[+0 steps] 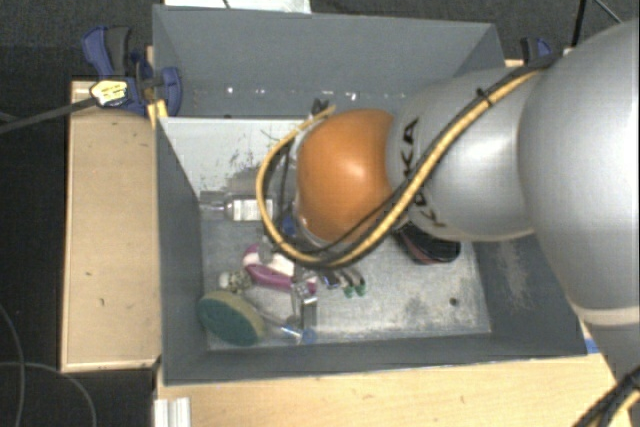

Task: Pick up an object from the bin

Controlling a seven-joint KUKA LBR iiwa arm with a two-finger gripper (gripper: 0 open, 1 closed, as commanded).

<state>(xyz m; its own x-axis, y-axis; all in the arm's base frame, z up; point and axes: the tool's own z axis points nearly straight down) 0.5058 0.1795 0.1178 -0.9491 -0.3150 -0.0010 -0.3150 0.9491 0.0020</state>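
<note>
Pink plastic piece is lying by the wrist, front-left in the bin.
Orange wrist cover is hiding the jaws, so I cannot tell their opening.

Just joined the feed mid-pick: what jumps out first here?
The big grey arm with its orange cover reaches in from the right over the middle of the bin. At its lower left lie a round green disc and, by the claw, a pink thing.
</note>
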